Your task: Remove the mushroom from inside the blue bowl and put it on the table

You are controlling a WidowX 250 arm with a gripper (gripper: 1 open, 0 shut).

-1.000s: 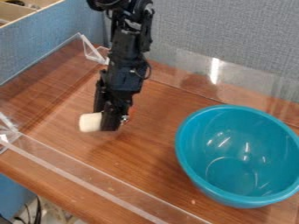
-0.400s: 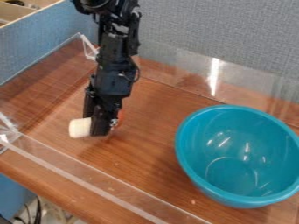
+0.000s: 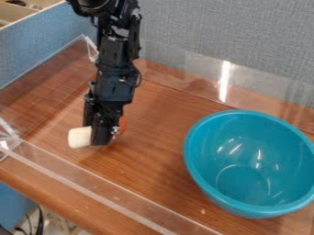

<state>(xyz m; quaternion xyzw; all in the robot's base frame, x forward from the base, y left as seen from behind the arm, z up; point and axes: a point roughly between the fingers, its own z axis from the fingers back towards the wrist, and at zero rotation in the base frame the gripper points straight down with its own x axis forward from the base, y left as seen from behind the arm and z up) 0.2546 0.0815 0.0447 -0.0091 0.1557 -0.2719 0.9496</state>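
The black gripper (image 3: pixel 101 134) points steeply down over the left part of the table (image 3: pixel 160 128), shut on the mushroom (image 3: pixel 80 137). The mushroom's cream stem shows, sticking out to the left of the fingers; a bit of the orange cap peeks out to the right of them. The mushroom hangs right at the table's surface, and I cannot tell whether it touches the wood. The blue bowl (image 3: pixel 249 162) stands at the right with nothing inside, well apart from the gripper.
Low clear acrylic walls (image 3: pixel 86 188) edge the table at the front, left and back. A cardboard box (image 3: pixel 31 23) stands beyond the left wall. Bare wood lies between the gripper and the bowl.
The gripper, still shut on the mushroom, has drifted a little to the left and toward the front wall. The bowl has stayed put.
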